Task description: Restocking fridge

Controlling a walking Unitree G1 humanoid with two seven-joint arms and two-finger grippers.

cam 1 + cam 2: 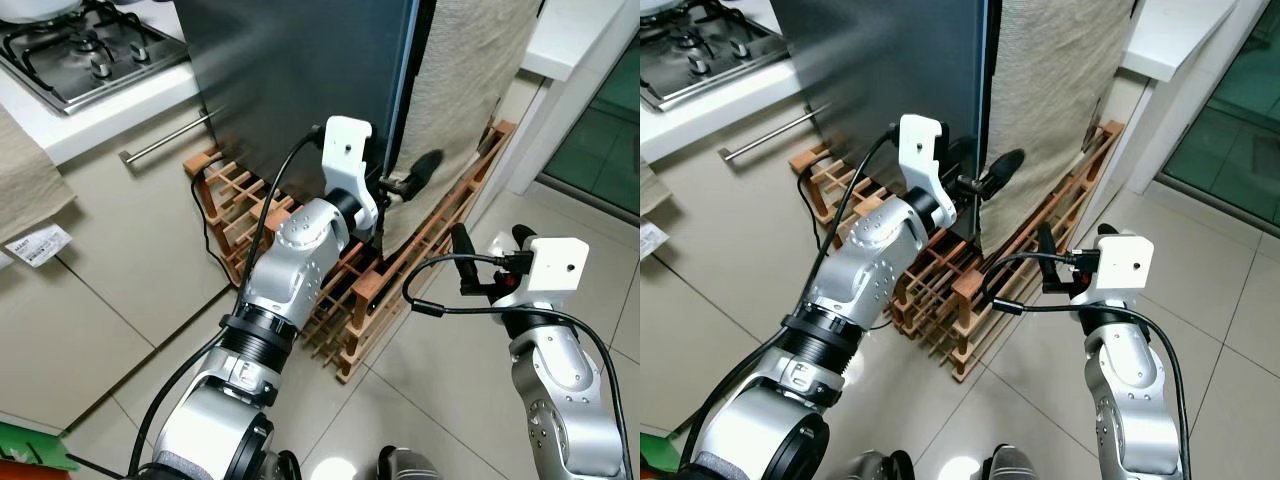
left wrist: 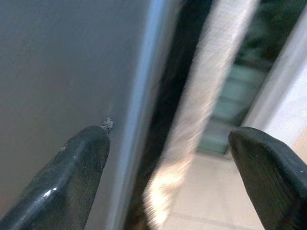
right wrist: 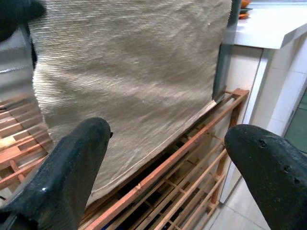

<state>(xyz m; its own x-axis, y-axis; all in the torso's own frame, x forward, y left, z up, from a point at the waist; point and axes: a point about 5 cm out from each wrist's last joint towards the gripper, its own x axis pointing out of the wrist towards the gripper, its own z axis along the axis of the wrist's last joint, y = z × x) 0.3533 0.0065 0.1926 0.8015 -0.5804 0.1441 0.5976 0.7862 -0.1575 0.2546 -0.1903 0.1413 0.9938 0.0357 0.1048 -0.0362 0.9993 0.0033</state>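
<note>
Nearest to me, my right gripper [image 1: 488, 241] hangs low over the tiled floor [image 1: 440, 400], its two black fingers spread wide apart with nothing between them; through its wrist camera I look across at the beige woven cloth [image 3: 134, 72] and the wooden rack [image 3: 182, 167] lying on the floor below it. That arm is well back from the work and I judge it is just waiting. Further out, my left gripper [image 1: 405, 180] is raised and reaching forward to the fridge [image 1: 300, 80], whose dark grey door fills the ground ahead. Its fingers are also parted and hold nothing: in the left wrist view one fingertip [image 2: 81, 163] sits against or just in front of the grey door face, and the other [image 2: 268, 167] is out past the edge, on the cloth side. The door's free edge [image 2: 144, 96] runs vertically, straight up between the two fingers, with a dark gap beside it, so the edge lies dead ahead of this gripper and the left arm is clearly the nearer one. I reckon the step in hand is catching that upright edge to swing the door open. Beyond to the left sit the counter and the gas hob [image 1: 80, 50].
</note>
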